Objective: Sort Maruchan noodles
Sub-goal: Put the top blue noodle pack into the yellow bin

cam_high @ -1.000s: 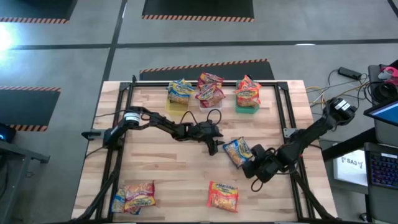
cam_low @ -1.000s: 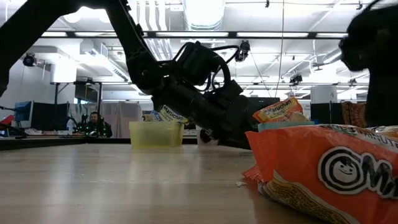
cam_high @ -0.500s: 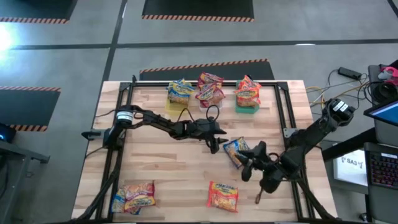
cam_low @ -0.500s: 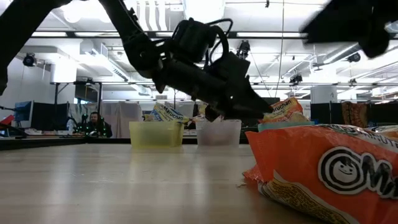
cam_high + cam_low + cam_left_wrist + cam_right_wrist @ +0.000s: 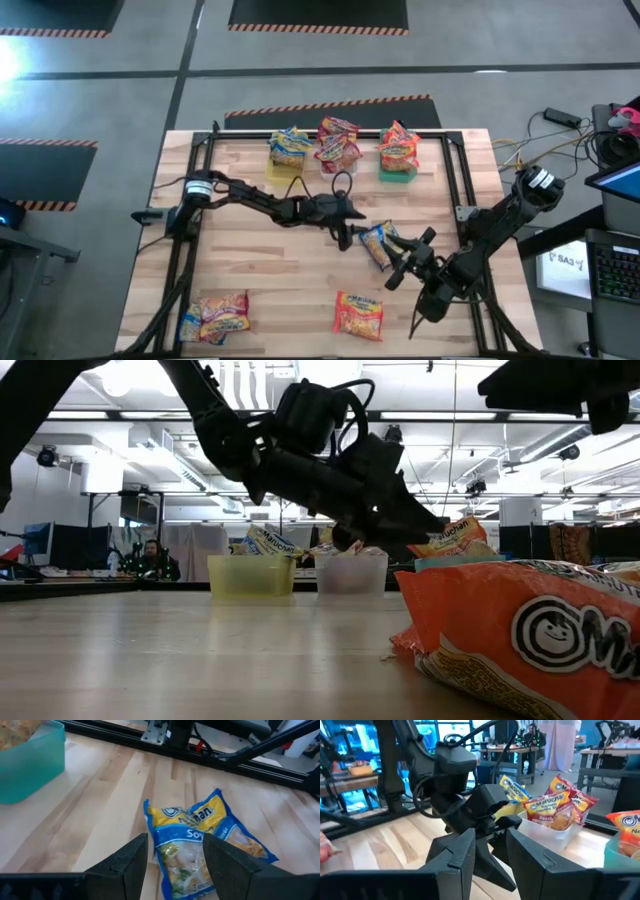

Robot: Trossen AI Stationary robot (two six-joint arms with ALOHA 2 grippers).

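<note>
Your left gripper [image 5: 172, 865] hangs over the blue-and-yellow noodle packet [image 5: 202, 840], jaws apart with nothing between them, the packet flat on the worktop [image 5: 270, 255] just ahead of the tips. Right gripper [image 5: 400, 265] is raised well above that packet's other edge, jaws slightly apart, gripping nothing.

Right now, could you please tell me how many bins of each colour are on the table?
yellow bin: 1
clear bin: 1
green bin: 1
Total: 3 bins
</note>
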